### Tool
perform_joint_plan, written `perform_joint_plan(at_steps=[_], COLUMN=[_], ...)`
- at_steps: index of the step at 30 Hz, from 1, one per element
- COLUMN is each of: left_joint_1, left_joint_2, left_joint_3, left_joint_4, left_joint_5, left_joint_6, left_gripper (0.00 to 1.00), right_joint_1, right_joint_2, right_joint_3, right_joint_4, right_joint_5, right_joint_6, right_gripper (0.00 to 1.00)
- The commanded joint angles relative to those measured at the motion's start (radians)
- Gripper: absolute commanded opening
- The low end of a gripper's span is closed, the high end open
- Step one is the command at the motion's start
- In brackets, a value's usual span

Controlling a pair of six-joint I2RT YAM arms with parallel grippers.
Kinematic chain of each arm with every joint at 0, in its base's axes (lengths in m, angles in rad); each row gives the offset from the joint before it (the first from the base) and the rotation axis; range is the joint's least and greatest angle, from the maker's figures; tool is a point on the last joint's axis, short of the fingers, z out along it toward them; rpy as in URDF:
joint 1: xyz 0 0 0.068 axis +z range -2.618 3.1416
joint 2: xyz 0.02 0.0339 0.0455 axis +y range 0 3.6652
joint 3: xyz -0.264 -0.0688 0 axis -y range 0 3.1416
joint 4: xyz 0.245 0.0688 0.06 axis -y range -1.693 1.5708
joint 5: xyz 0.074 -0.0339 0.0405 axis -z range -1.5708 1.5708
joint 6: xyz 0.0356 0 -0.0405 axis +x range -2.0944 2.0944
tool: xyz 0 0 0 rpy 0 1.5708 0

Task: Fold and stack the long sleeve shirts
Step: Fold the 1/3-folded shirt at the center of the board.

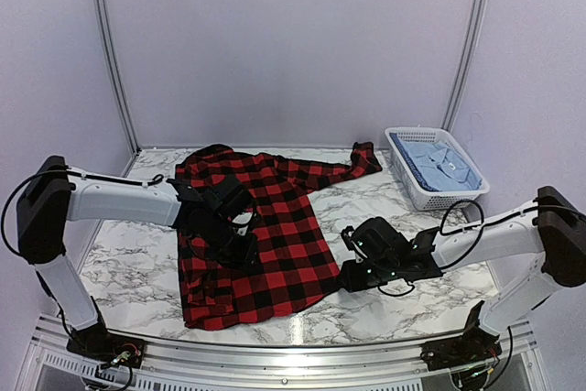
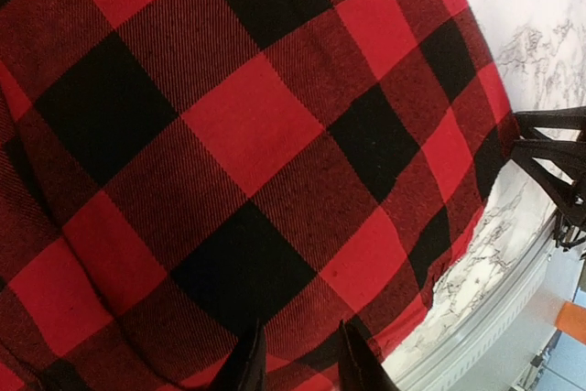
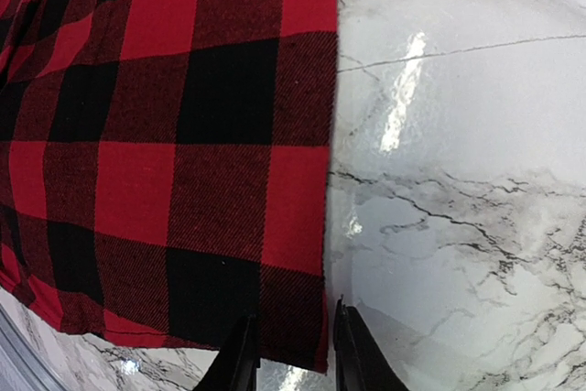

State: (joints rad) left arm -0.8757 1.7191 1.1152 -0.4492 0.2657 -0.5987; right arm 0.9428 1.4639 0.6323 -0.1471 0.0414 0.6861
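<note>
The red-and-black check shirt [image 1: 275, 226] lies spread on the marble table, one sleeve stretched toward the back right. My left gripper [image 1: 240, 249] is low over the shirt's left-middle part, jaws apart, with only cloth [image 2: 256, 135] under the fingers [image 2: 300, 359]. My right gripper [image 1: 352, 276] is at the shirt's lower right corner. In the right wrist view its open jaws [image 3: 291, 354] straddle the hem edge of the shirt [image 3: 165, 162]. The pale blue shirt [image 1: 439, 164] lies folded in the white basket [image 1: 430, 199].
The basket stands at the back right of the marble table [image 1: 403, 226]. A metal rail [image 1: 275, 336] runs along the near edge. Grey walls close the back and both sides.
</note>
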Motion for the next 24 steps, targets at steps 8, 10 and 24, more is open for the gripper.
perform_joint_plan(at_steps=[8, 10, 24], left_joint_1=[0.001, -0.004, -0.022], left_joint_2=[0.122, 0.132, 0.164], left_joint_3=[0.004, -0.003, -0.034], left_joint_4=[0.124, 0.129, 0.134], left_joint_5=[0.051, 0.054, 0.033], left_joint_6=[0.013, 0.012, 0.000], left_gripper=[0.26, 0.25, 0.25], right_joint_1=[-0.009, -0.009, 0.083], right_joint_2=[0.005, -0.004, -0.026], right_joint_3=[0.027, 0.040, 0.236], right_joint_4=[0.007, -0.005, -0.125], right_joint_5=[-0.014, -0.011, 0.007], right_joint_6=[0.010, 0.007, -0.080], right_gripper=[0.17, 0.14, 0.00])
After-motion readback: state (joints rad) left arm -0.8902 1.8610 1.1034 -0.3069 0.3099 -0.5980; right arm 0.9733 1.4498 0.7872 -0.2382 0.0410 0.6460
